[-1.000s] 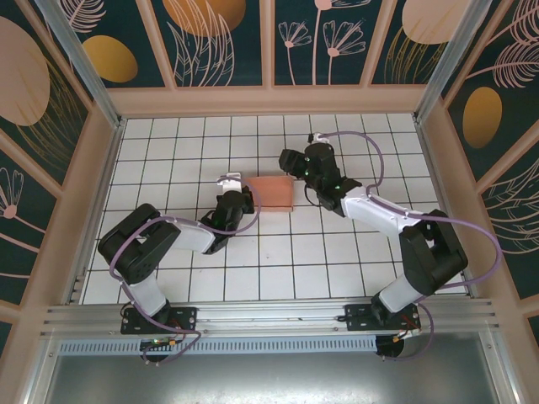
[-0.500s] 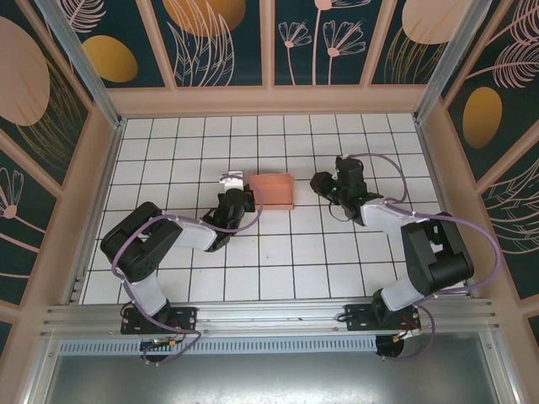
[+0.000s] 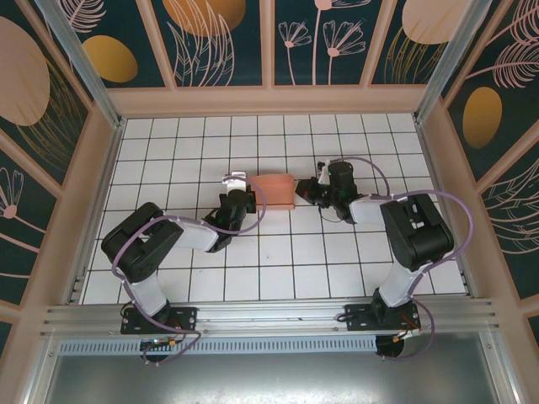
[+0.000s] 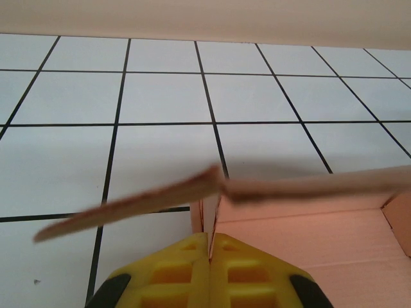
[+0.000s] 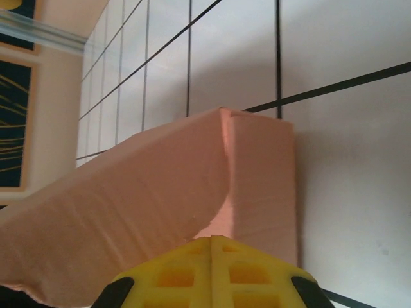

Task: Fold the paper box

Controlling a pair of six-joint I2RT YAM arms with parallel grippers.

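I see the paper box [image 3: 274, 189] on the tiled counter [image 3: 278, 252] pinched from both sides, left fingers [image 4: 183, 269] clenched on its wall, right fingers [image 5: 247, 273] on its right end.

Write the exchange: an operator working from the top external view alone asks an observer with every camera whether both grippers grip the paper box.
Operator: From above, both grippers meet the paper box. Is the left gripper holding it?
Observer: Yes. In the left wrist view its yellow fingers are shut on a thin upright wall, a flap edge running across beyond.
Operator: And the right gripper?
Observer: In the right wrist view its jaws are shut, tips against the box's end beneath a curved flap; whether cardboard sits between them I cannot tell.
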